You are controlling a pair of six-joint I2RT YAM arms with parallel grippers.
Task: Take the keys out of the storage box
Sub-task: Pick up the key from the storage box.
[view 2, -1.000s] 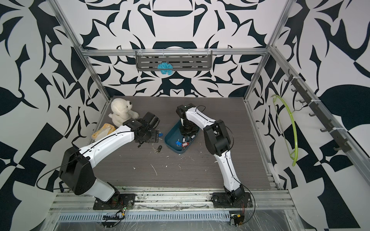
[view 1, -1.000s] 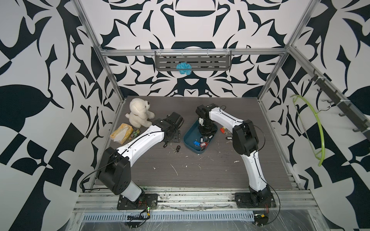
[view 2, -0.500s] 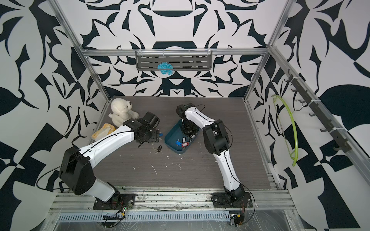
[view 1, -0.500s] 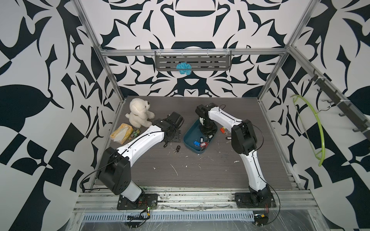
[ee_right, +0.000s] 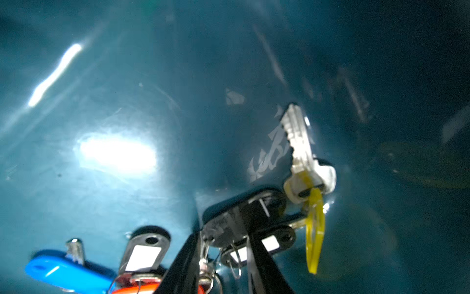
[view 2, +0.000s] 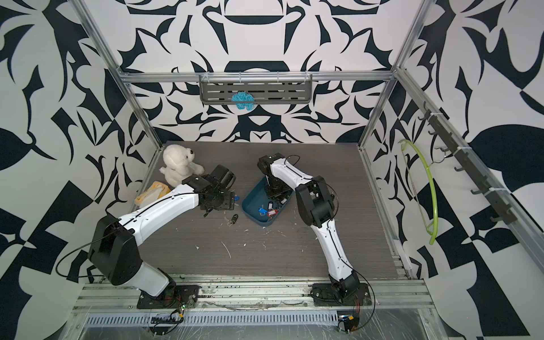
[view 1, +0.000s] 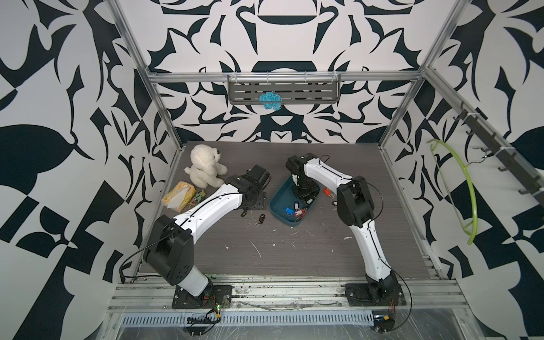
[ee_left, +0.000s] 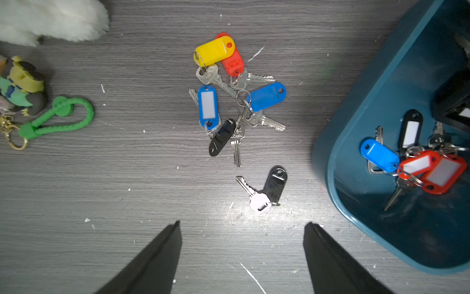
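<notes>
In the storage box, our right gripper sets its fingers close together astride a black-tagged key bunch; we cannot tell whether they pinch it. Our left gripper hangs with its fingers wide apart, and loose keys lie on the table just ahead.

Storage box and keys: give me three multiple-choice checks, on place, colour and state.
1. The right gripper is: A) down inside the storage box; B) on the plush toy; C) at the wall shelf.
2. The lone key on the table nearest the left gripper has a tag that is: A) yellow; B) black; C) red.
3. The left gripper is: A) shut on a key; B) shut on the box rim; C) open and empty.
A: the teal floor fills the right wrist view. B: the left wrist view shows it black. C: its fingers stand apart over bare table.
</notes>
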